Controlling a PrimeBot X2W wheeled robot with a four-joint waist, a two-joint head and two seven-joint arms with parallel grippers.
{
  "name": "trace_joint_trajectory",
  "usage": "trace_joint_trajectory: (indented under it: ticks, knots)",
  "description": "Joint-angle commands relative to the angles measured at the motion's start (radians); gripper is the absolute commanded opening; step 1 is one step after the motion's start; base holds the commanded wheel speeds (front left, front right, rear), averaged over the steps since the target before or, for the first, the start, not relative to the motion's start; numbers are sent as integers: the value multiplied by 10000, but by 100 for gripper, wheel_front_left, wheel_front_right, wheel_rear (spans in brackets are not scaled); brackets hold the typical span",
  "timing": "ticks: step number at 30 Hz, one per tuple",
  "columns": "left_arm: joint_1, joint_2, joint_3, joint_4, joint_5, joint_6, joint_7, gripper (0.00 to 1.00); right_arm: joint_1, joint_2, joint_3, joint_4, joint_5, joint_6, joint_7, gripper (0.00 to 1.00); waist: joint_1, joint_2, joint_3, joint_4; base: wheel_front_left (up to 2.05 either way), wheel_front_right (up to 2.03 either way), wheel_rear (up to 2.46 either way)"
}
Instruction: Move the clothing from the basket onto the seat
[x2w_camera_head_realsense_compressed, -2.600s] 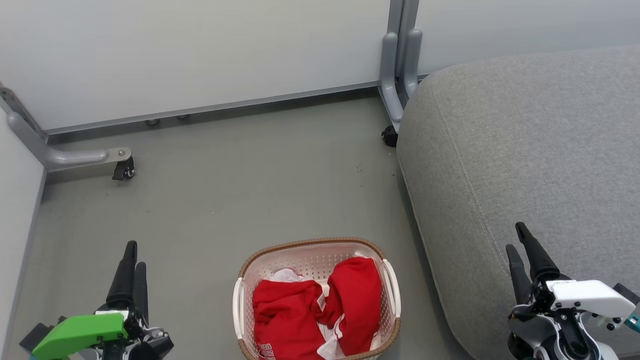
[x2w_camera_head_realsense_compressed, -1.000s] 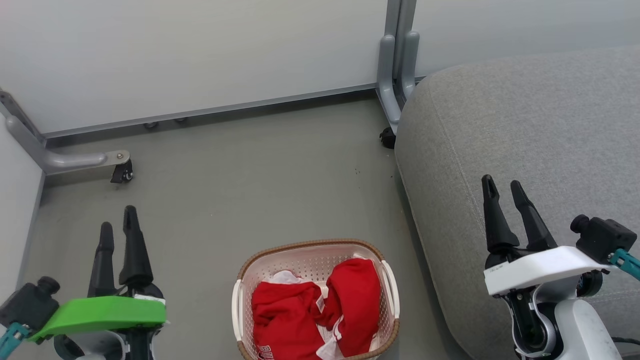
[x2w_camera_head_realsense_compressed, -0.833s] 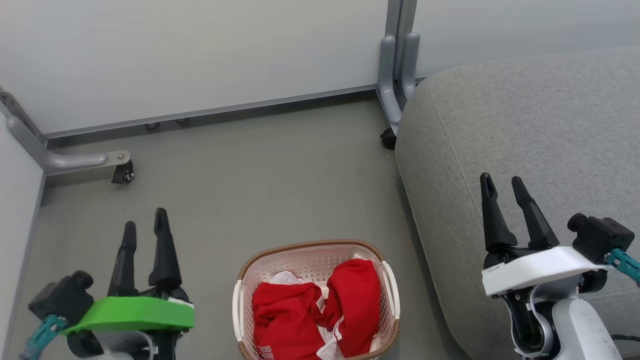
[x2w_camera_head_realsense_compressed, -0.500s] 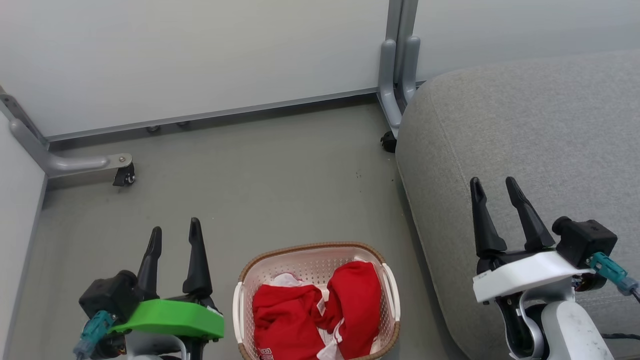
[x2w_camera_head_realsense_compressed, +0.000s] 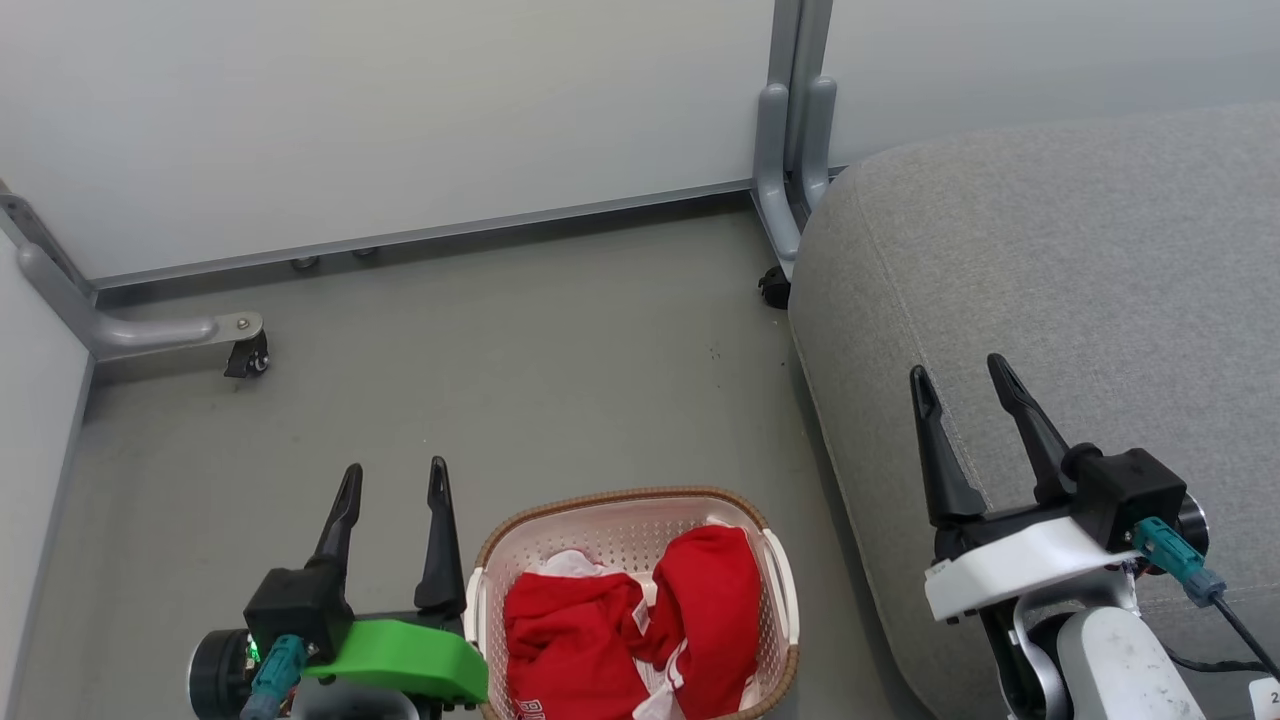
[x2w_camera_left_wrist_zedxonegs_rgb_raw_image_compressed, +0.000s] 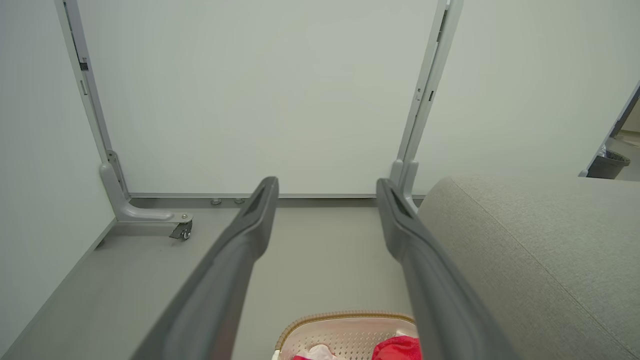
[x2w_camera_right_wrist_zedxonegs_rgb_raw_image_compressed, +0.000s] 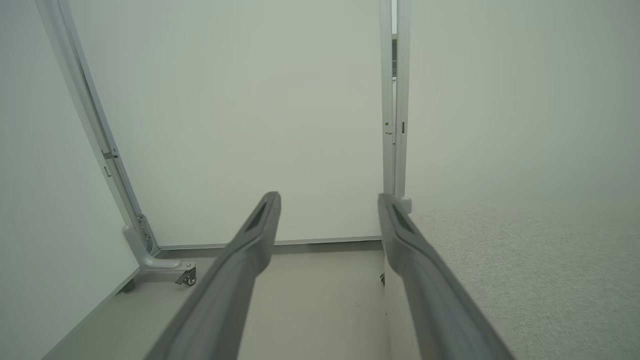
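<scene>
Floor shot: left gripper has slid in beside basket, right gripper over seat edge, both jaws wide and empty, clothing in basket, so pick is next.

Green-cased left gripper, white-cased right gripper

The left gripper sits low at the left, fingers apart and empty. The right gripper stands higher, likewise spread and empty.
</scene>
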Motion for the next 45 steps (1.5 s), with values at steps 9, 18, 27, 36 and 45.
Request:
trace_joint_trajectory:
  ticks: [9,18,27,36,45]
  knots:
    - [-53,40,-259,-107,522,159,-283,100,-13,-57,232,-260,-474,1,-272,100,0,0,2,-20,0,0,0]
    - [437,-631,1082,-124,492,-1160,-460,100,146,-58,346,-2,422,2,-465,100,0,0,-30,-26,0,0,0]
    - [629,-767,1571,97,790,-1915,-633,100,91,-60,522,526,380,2,-644,100,-1,0,-89,-72,0,0,0]
    - [723,-765,1480,103,1283,-1821,-808,100,21,-66,617,608,-249,2,-798,100,-1,0,-134,-124,0,0,0]
    - [757,-762,1443,144,1535,-1786,-872,100,16,-68,674,598,-574,2,-877,100,-1,0,-190,-105,0,0,0]
